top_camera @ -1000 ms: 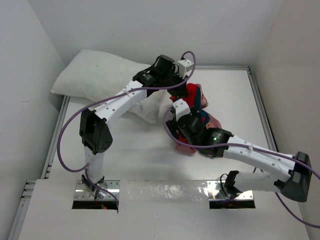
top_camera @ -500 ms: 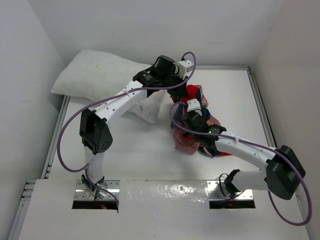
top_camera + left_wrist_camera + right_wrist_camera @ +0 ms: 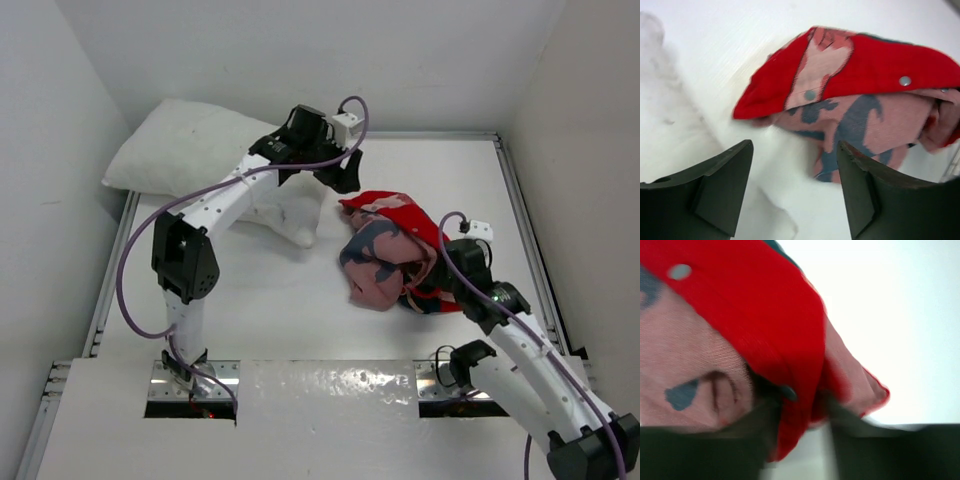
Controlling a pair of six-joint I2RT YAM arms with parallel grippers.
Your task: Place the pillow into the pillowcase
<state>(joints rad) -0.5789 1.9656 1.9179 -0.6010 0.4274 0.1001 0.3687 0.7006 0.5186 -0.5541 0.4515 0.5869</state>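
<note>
The pillow (image 3: 190,150), plump and white, lies at the far left against the wall. The pillowcase (image 3: 395,250) is a crumpled red and pale pink heap on the table's middle right, also filling the left wrist view (image 3: 865,85) and the right wrist view (image 3: 765,325). My left gripper (image 3: 345,180) hovers between pillow and pillowcase, open, with only white table between its fingers (image 3: 725,185). My right gripper (image 3: 440,285) sits at the heap's near right edge. Its view is blurred, the jaws stand apart and a red fold (image 3: 797,425) hangs into the gap.
White walls close the table (image 3: 270,290) at the back and on both sides. Metal rails (image 3: 525,230) run along the left and right edges. Purple cables loop over both arms.
The left gripper has opened, let go of the pillowcase and moved left. The right arm has drawn back to the near right and its jaws have narrowed. The pillowcase has slumped flatter.
</note>
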